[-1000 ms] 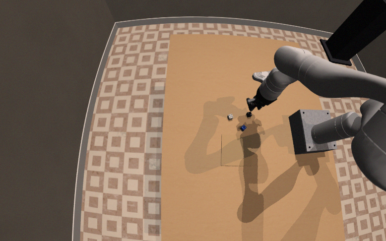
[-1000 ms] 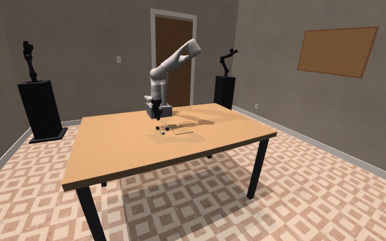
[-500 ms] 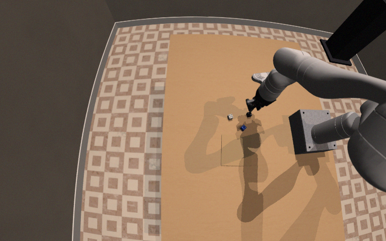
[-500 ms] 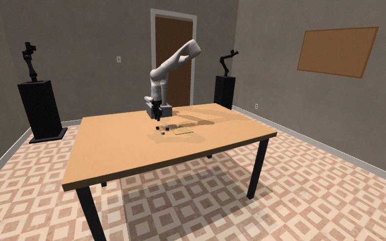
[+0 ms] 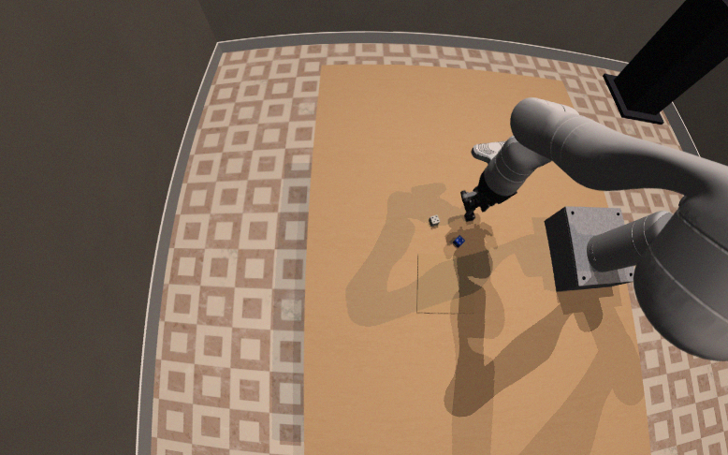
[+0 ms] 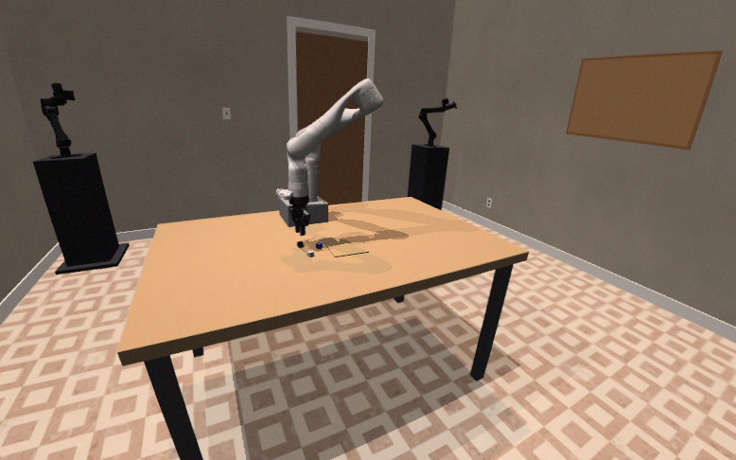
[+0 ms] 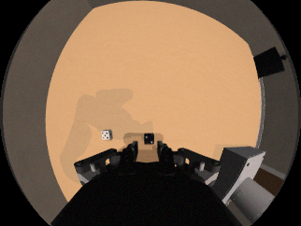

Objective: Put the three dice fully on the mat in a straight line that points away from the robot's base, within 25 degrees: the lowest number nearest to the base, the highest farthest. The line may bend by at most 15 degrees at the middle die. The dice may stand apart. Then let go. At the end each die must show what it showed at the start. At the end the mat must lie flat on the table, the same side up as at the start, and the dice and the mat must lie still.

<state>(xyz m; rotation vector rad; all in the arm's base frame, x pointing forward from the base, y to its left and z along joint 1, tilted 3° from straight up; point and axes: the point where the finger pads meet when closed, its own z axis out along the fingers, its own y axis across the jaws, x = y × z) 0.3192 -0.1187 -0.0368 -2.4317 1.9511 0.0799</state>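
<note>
Three dice lie on the table, all off the mat. The white die (image 5: 435,220) also shows in the wrist view (image 7: 106,134). The blue die (image 5: 458,241) (image 6: 319,244) lies nearest the mat's corner. The black die (image 6: 300,244) rests on the table straight below my gripper (image 6: 301,228). In the wrist view the black die (image 7: 149,138) appears in the gap between my fingers, which stand partly apart and hold nothing. The mat (image 5: 444,283) (image 6: 347,249) has the table's colour and shows only as a thin dark outline.
The grey base block (image 5: 584,247) stands to the right of the dice. Black pedestals with small black robot arms stand off the table (image 6: 76,208) (image 6: 428,174). The arm's shadows fall over the mat and the dice.
</note>
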